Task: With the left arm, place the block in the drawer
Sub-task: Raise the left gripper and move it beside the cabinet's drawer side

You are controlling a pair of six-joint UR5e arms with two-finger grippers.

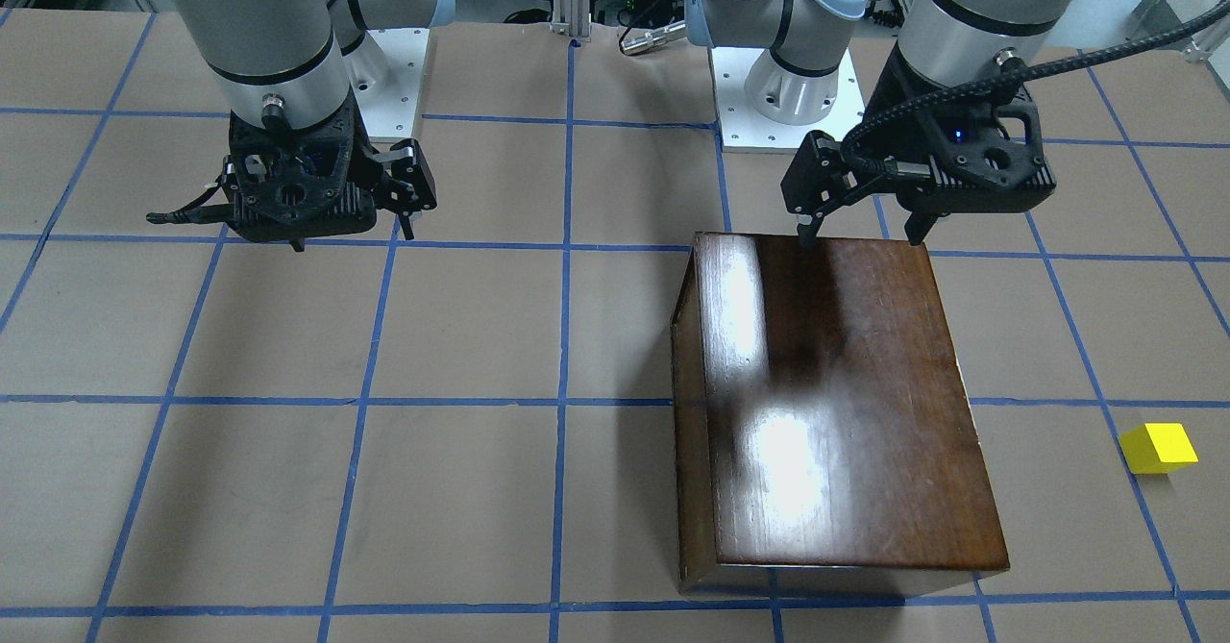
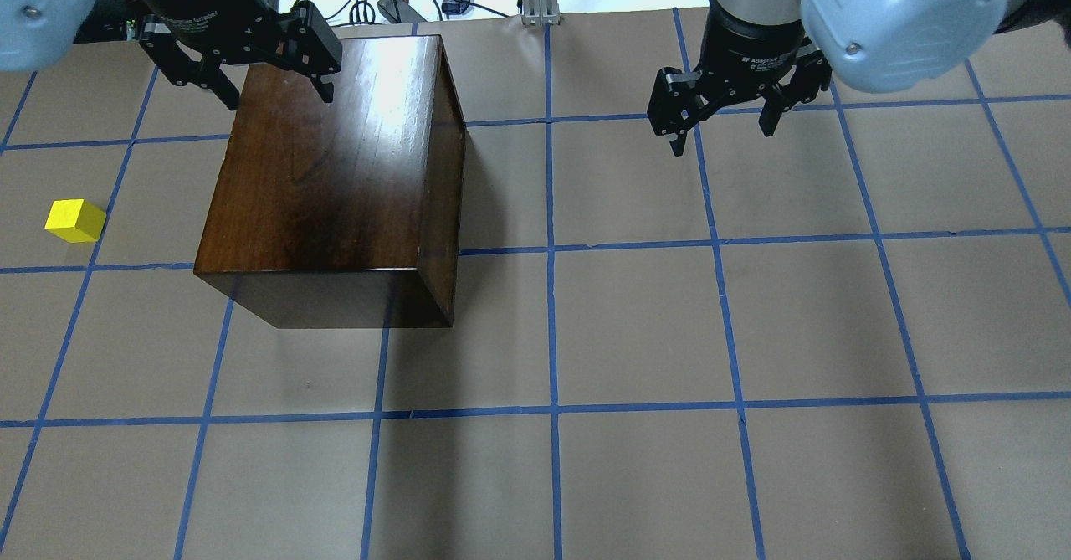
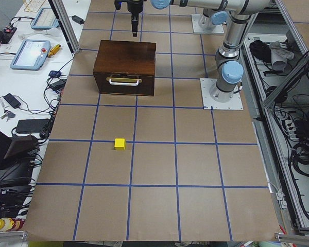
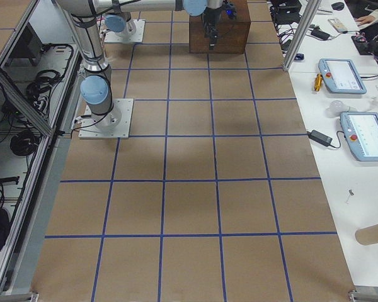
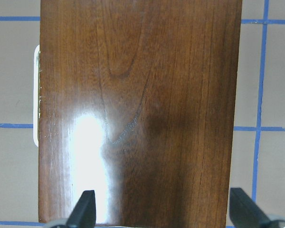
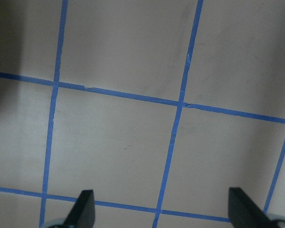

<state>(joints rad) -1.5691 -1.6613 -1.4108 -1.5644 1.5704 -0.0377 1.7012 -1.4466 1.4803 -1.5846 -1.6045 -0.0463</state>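
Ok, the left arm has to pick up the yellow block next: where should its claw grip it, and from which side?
Best from straight above, closing on two opposite upright faces of the block. It is a small cube lying flat on the table, well apart from the wooden box, so its sides look free. The left claw is open.

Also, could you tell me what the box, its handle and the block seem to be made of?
Box: apparently dark varnished wood; grain lines and bright glare show on its top.
Handle: pale, perhaps metal or plastic; too small to tell.
Block: bright yellow, matte, with crisp edges; painted wood or plastic, the look leaves it open.
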